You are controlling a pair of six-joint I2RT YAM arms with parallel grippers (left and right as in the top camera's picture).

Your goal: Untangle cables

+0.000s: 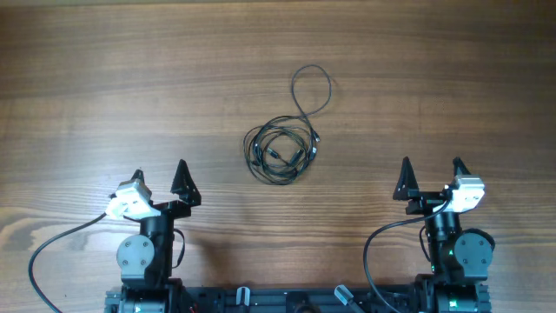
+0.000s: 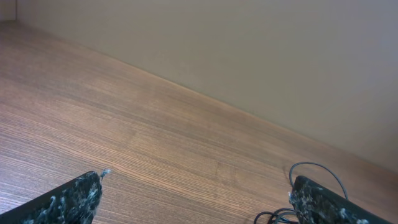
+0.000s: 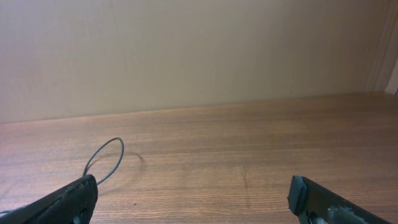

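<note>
The brown wood-grain table [image 1: 104,69] is pretty much filling the whole overhead shot, its grain running side to side. In both wrist views a plain beige wall [image 3: 186,50] is rising straight off the table's far edge.

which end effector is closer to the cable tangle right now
Left, by a small margin. The left end effector sits open, left of the cables and nearer the bases; the right end effector sits open farther off on their right. Neither touches them.
</note>
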